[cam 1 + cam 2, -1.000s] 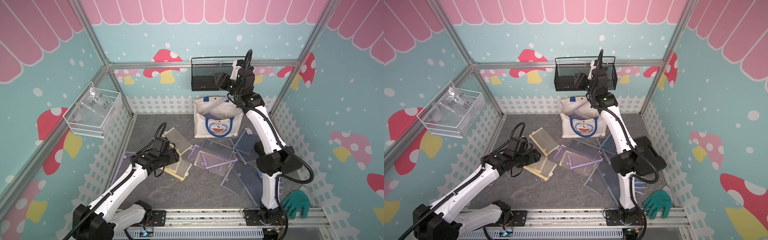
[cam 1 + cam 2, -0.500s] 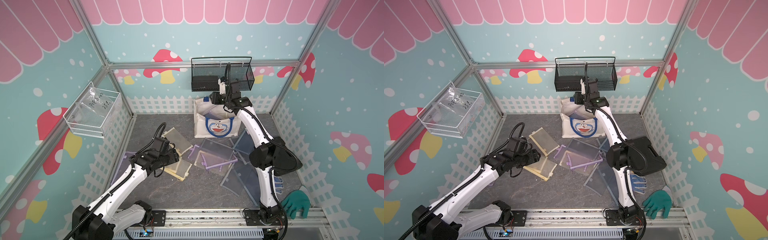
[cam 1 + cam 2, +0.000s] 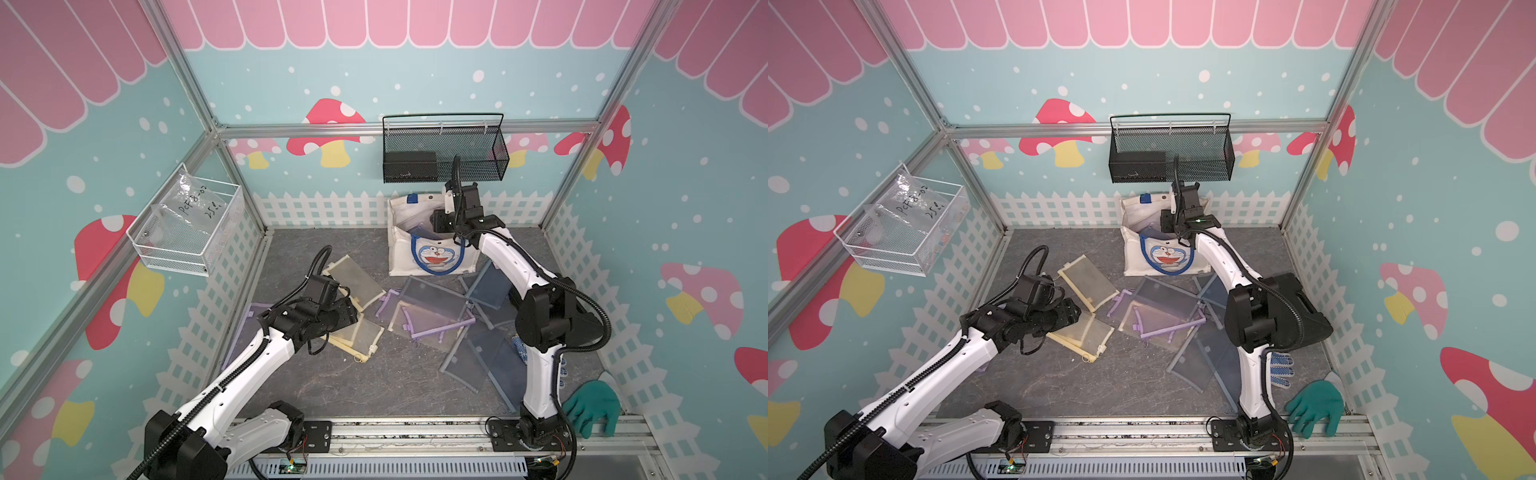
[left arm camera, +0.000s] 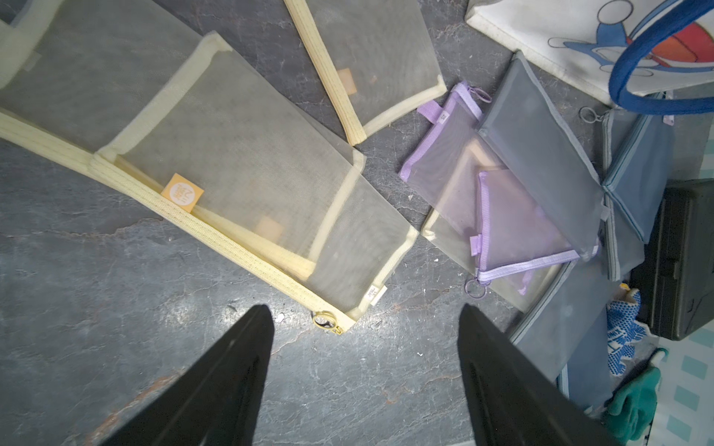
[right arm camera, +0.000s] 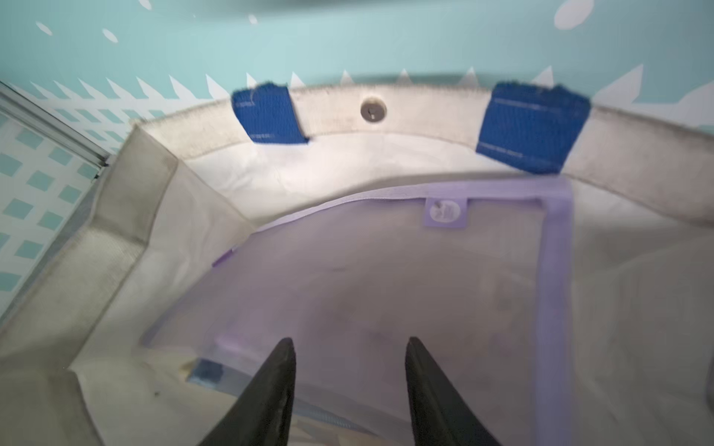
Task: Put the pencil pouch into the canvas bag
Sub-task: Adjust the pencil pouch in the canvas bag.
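**Right wrist view: pouch lies in the bag, jaws parted above it**

The canvas bag is soft-walled. If I pull the right arm out carelessly, I judge a finger could hook the rim or a blue strap and tip the bag over. The purple pencil pouch lies flat inside against the back wall, on top of something blue. The right gripper sits over it with its jaws part-spread and nothing between them. If they close further, they could nip the mesh and drag the pouch back out. The left gripper is spread wide and empty, over bare floor by a yellow pouch's zipper corner. If it drops it may only scrape stone.

Counts:
- 2 arms
- 1 canvas bag
- 1 black wire basket
- 1 white wire basket
- Yellow pouches on the floor: at least 3
- Purple pouches on the floor: at least 2
- Grey-blue pouches: about 4, but they overlap too much for an exact count
- 1 teal glove
- 1 dotted glove
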Available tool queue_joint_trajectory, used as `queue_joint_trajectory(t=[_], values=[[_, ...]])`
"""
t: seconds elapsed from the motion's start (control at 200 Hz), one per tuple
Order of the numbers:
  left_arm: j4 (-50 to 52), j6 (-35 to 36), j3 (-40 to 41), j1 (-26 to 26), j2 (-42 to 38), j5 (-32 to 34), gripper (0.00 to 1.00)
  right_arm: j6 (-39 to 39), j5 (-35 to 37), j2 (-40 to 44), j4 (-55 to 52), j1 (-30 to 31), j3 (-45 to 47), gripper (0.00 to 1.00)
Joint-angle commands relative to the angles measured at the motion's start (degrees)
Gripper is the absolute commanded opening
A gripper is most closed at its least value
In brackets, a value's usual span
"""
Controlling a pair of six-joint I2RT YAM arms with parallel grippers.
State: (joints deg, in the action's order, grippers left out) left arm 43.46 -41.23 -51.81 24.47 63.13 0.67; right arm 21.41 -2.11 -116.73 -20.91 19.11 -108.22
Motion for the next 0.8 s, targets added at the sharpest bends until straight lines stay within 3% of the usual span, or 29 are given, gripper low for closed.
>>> queue_joint_trajectory(t=[0.0, 0.345, 0.6, 0.795], values=[[0.2, -0.4, -2.3, -0.1, 0.8, 0.7, 0.77, 1.9, -1.0, 2.1, 5.3, -1.0, -0.6, 0.48], [0.0, 3.3, -8.0, 1.1, 4.1, 0.6, 0.77, 8.4, 0.8, 9.1, 5.8, -2.4, 6.8, 0.37], [-0.4, 3.5, -10.1, 1.7, 6.2, -1.6, 0.77, 3.6, -3.1, 20.5, 5.4, -2.3, 9.5, 0.56], [-1.0, 2.6, -10.5, 4.6, 9.1, -5.4, 0.77, 2.2, -11.5, 33.5, 0.5, -2.0, 25.5, 0.62]])
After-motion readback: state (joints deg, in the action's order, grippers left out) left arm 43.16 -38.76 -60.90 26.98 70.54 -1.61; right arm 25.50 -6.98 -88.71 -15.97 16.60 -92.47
